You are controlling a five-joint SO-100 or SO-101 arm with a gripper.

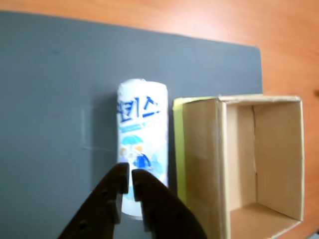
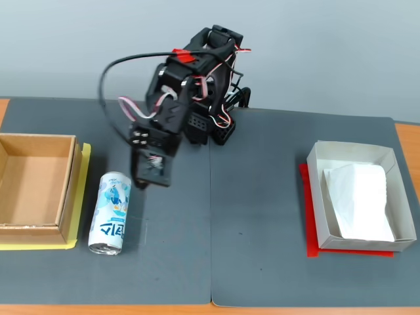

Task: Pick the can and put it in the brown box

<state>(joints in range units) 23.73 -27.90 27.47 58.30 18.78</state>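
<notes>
A slim white drink can with blue lettering (image 2: pixel 111 212) lies on the grey mat (image 2: pixel 262 216), just beside the shallow brown cardboard box (image 2: pixel 69 190); that wall crowds one flank. Open mat flanks its other side toward the white-grey box (image 2: pixel 321 197), well apart.

Wrist view: end effector (image 1: pixel 130 183) covers lower part of can (image 1: pixel 143 129); finger bases cut off by bottom edge; can lettering soft, blurred. Brown box (image 1: pixel 239 164) cropped at bottom edge. Fixed view: brown box (image 2: pixel 39 190) cut by left edge; end effector fingertips hidden behind arm (image 2: pixel 177 111); small print on can (image 2: pixel 111 213) illegible.
</notes>
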